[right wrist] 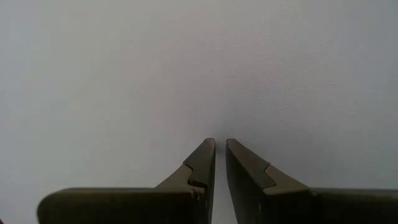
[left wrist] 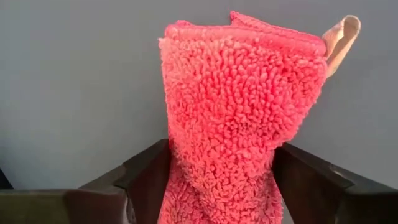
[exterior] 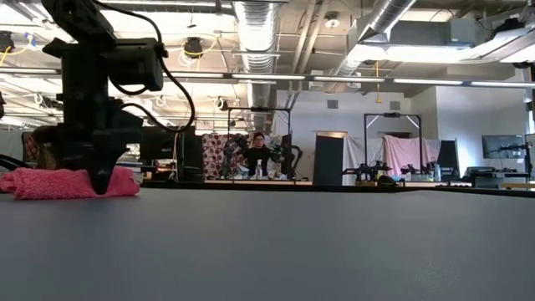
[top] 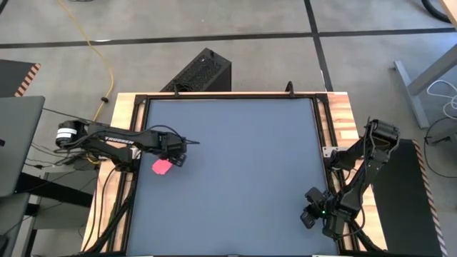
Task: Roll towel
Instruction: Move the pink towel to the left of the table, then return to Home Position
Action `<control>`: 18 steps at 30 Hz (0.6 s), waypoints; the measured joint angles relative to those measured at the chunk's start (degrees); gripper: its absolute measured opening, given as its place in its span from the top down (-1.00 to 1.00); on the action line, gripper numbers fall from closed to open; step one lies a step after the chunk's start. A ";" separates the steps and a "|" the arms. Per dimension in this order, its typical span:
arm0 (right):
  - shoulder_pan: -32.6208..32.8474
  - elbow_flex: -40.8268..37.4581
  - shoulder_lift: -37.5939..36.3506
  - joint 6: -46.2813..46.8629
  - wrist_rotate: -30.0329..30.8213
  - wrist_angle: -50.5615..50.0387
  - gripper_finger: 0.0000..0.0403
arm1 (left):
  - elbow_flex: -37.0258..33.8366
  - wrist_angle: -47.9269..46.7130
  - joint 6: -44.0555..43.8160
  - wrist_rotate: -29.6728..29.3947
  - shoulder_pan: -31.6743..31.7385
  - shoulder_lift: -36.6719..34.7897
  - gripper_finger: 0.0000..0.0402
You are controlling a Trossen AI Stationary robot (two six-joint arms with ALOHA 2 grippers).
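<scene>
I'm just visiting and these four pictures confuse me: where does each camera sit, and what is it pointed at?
High view: overhead, looking down on the table; both arms show.
Low view: at tabletop height, facing the room; the left gripper stands at the towel.
Left wrist view: on the left arm, its fingers flanking the towel.
Right wrist view: on the right arm, nearly closed fingers over bare tabletop.
The first three share the towel.

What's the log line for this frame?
left gripper: open astride towel | towel: bunched, on table, left edge | right gripper: near shut, empty, parked at right edge
</scene>
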 joint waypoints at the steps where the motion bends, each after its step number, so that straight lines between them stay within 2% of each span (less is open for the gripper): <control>1: 0.02 0.00 0.00 0.00 -0.01 -0.04 0.66 | 0.00 0.02 -0.75 0.44 0.00 0.00 -0.30; 7: 0.02 0.02 0.00 0.00 -0.04 -1.03 0.66 | 1.35 -0.13 -2.82 3.24 -1.44 -0.15 -0.31; 15: 0.02 0.00 0.02 -1.07 -0.11 -2.36 0.66 | 11.34 -0.50 -1.49 -4.84 -4.17 -0.15 -0.32; 18: 0.04 0.00 0.02 -1.12 -0.13 -3.19 0.66 | 16.16 -1.59 0.05 -6.25 -4.12 -0.15 -0.33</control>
